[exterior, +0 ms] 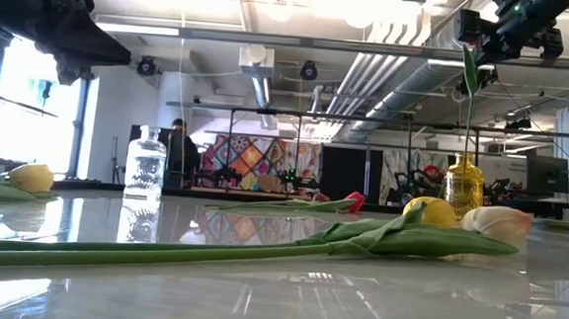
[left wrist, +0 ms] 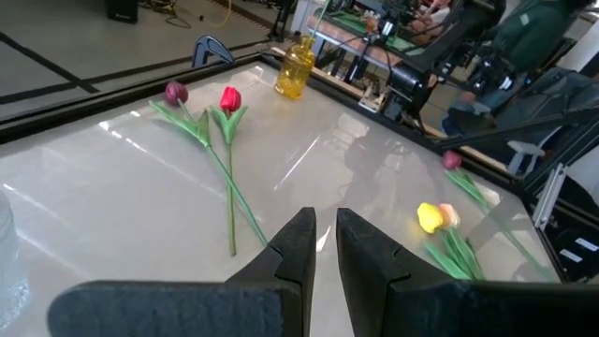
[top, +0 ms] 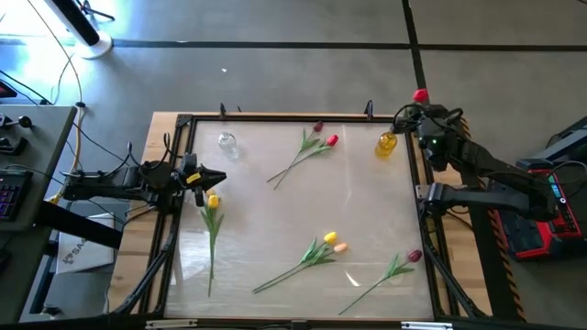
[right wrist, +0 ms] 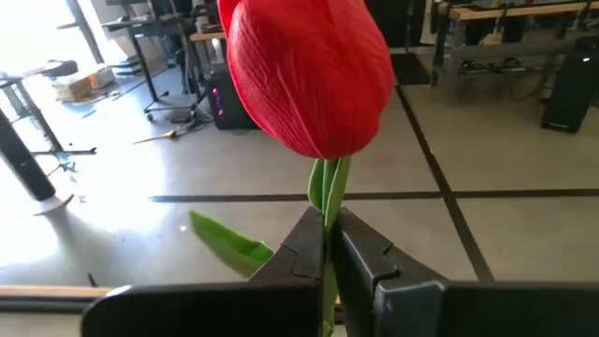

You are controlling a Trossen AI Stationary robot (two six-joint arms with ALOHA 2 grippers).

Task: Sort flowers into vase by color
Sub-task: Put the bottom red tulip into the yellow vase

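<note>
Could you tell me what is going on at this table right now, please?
The right gripper is shut on the stem of a red tulip, holding it up near the yellow vase at the table's far right corner. The left gripper hovers at the left side, nearly closed and holding nothing, well above a yellow tulip. A clear vase stands empty at the far left, and other tulips lie flat on the table.

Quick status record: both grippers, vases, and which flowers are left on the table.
right gripper: shut on red tulip, held above yellow vase
left gripper: empty, jaws nearly closed, at table's left edge by yellow tulip
clear vase: empty
on table: maroon and red pair; yellow and peach pair; maroon tulip
</note>
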